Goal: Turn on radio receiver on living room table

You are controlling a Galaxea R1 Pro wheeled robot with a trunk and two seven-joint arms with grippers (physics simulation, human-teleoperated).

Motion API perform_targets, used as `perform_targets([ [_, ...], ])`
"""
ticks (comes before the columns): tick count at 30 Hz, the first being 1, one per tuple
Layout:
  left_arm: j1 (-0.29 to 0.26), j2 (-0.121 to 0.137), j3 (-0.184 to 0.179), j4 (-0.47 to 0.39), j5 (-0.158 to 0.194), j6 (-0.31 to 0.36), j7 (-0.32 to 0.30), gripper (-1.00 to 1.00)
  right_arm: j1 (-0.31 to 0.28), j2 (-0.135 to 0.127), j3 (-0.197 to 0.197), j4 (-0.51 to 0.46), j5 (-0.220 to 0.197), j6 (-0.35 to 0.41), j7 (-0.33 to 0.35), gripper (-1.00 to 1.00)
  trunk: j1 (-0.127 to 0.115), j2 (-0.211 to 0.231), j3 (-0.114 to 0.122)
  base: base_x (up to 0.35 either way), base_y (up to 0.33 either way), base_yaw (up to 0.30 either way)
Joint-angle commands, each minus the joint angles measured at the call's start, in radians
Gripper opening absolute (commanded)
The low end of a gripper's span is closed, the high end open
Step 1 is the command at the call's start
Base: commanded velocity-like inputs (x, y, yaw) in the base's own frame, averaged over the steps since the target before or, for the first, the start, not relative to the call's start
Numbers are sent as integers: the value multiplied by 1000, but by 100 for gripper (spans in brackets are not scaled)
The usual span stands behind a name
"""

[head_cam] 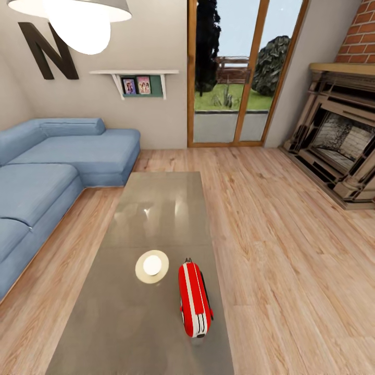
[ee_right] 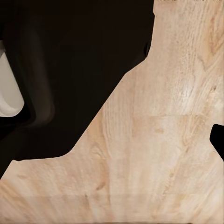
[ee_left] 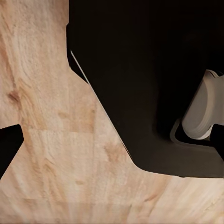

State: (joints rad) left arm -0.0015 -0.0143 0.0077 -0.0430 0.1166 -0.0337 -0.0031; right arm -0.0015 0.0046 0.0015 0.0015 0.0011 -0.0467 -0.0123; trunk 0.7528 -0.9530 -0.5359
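The red radio receiver (head_cam: 194,299) with its white trim band stands upright on the near part of the long glossy grey-brown table (head_cam: 156,208), close to the table's right edge, its narrow side towards me. In the left wrist view the left gripper (ee_left: 114,144) hangs over the plank floor, its dark fingertips (ee_left: 9,147) far apart at the picture's two sides, nothing between them. The right gripper (ee_right: 112,140) also hangs over the floor; one dark fingertip (ee_right: 218,140) sits at the picture's edge, the other is lost against the dark robot base.
A round cream reflection of the hanging lamp shows in the tabletop just left of the radio. A blue sectional sofa (head_cam: 47,177) runs along the left, a brick fireplace (head_cam: 338,140) stands at the right, and wood-framed glass doors (head_cam: 237,73) are at the back. Light wood floor (head_cam: 281,234) surrounds the table.
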Motion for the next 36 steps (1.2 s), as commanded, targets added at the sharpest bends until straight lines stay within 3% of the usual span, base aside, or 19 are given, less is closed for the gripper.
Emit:
perform_targets([
  [1,0,0,0,0,0,0,0,100,0,0,1,0,1,0,0,100,0,0,0,0,0,5],
  [36,0,0,0,0,0,0,0,100,0,0,8,0,7,1,0,100,0,0,-52,0,0,66],
])
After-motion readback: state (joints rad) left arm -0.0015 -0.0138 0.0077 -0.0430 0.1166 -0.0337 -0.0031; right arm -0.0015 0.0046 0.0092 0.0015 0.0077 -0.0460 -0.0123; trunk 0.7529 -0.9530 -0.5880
